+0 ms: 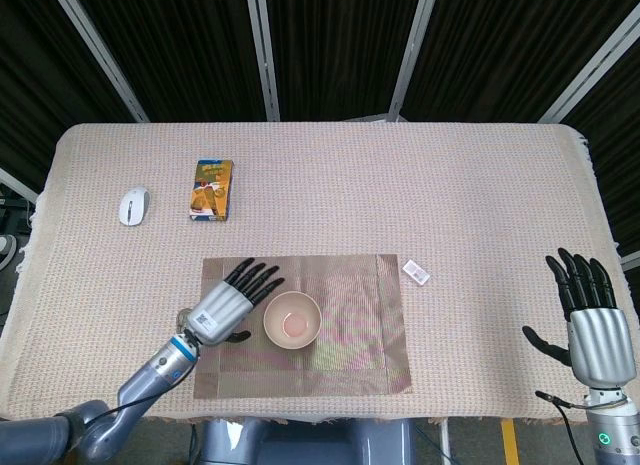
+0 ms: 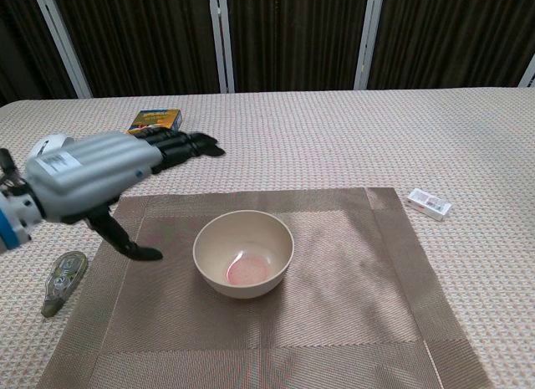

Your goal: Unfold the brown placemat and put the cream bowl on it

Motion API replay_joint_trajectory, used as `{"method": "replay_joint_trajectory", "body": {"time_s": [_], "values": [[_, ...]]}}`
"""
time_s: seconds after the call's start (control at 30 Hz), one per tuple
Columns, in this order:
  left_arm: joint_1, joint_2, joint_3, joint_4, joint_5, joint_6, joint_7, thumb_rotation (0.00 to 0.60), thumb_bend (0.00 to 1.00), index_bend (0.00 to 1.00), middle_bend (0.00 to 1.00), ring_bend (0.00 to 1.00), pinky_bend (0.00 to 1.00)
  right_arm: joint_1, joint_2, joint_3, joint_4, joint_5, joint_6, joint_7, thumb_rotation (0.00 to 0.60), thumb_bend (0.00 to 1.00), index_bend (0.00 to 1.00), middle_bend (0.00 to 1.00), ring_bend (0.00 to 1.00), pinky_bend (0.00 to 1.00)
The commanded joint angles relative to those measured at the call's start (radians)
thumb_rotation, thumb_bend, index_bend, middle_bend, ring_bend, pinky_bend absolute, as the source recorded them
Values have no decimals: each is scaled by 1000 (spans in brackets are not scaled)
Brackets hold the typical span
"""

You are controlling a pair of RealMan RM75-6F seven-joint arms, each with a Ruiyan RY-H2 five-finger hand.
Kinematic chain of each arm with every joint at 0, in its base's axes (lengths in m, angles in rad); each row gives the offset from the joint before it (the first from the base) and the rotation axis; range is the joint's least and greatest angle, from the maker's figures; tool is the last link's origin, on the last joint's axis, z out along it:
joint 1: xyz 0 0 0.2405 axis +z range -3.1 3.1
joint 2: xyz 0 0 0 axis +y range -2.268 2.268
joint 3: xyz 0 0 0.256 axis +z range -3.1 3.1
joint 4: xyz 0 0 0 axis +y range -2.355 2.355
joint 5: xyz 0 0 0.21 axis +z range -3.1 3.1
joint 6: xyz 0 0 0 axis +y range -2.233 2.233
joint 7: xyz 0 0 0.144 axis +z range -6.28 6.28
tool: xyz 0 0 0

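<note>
The brown placemat (image 1: 360,325) (image 2: 351,297) lies flat and unfolded at the table's near middle. The cream bowl (image 1: 292,320) (image 2: 243,253) stands upright on the mat, left of its centre, with a pinkish patch inside. My left hand (image 1: 228,305) (image 2: 92,173) hovers just left of the bowl, fingers spread and apart from it, holding nothing. My right hand (image 1: 588,320) is at the table's near right edge, fingers spread and empty; the chest view does not show it.
A small white packet (image 1: 416,273) (image 2: 429,204) lies just right of the mat. A tape dispenser (image 2: 63,280) lies left of the mat. A white mouse (image 1: 133,206) and an orange-blue box (image 1: 212,189) (image 2: 155,120) sit at the far left.
</note>
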Motion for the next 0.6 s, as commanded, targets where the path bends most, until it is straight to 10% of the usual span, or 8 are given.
{"method": "replay_joint_trajectory", "body": {"time_s": [0.03,0.33,0.6], "values": [[112,82,-28,-65,-44,171,-31,600,0,0,0,0,0,1,-1,2,9,-2,3,-8,600,0,0,0,0,0],[355,280,4,-151,-91,472,-64,600,0,0,0,0,0,1,5,-6,-1,4,-13,0,600,0,0,0,0,0],[441,377,26,-207,-124,504,-95,600,0,0,0,0,0,-5,10,-9,-5,1,-8,-16,600,0,0,0,0,0]]}}
